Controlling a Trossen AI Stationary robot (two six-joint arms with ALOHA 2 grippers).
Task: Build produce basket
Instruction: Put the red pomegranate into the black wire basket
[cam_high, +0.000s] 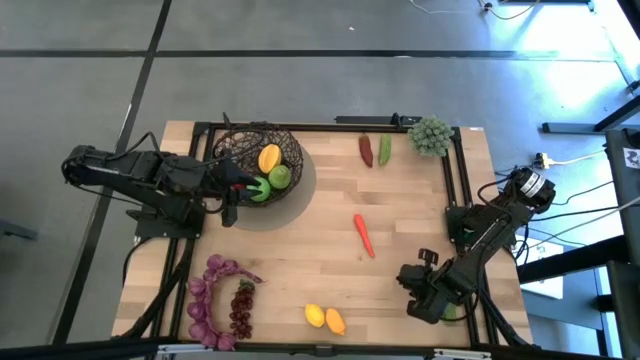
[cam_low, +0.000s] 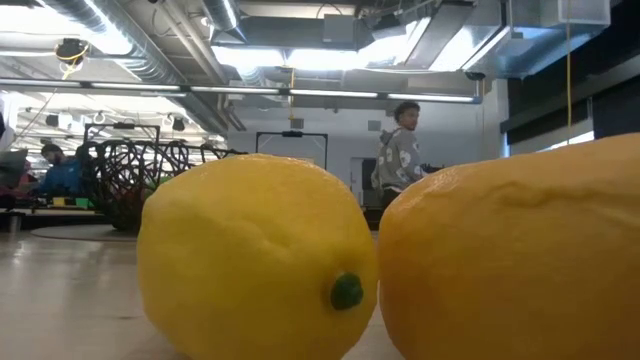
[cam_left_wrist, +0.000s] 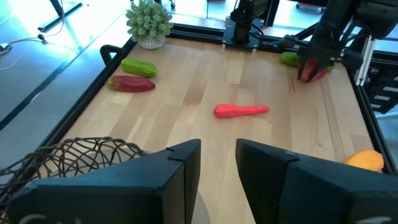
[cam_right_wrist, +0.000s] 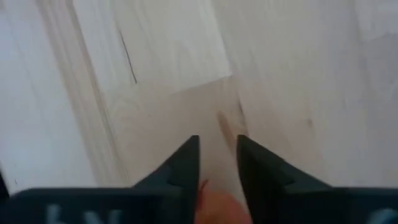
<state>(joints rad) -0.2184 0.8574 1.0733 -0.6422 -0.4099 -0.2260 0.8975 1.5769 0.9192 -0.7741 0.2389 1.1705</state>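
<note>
Right tool (cam_right_wrist: 217, 152) narrowly parted above the surface (cam_right_wrist: 280, 74), something reddish between its fingers. Left tool (cam_left_wrist: 217, 155) narrowly parted, holding nothing.

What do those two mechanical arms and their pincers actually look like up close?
Both arms are dark, nearly black, built of chunky jointed segments with cables along them. The left pincer ends in two flat, broad black fingers; the right pincer has the same dark pointed pair. No markings are legible.

Bright ceiling lights (cam_low: 300, 60) glare overhead; close lemons (cam_low: 255, 260) look soft, table (cam_high: 400, 210) evenly lit
</note>
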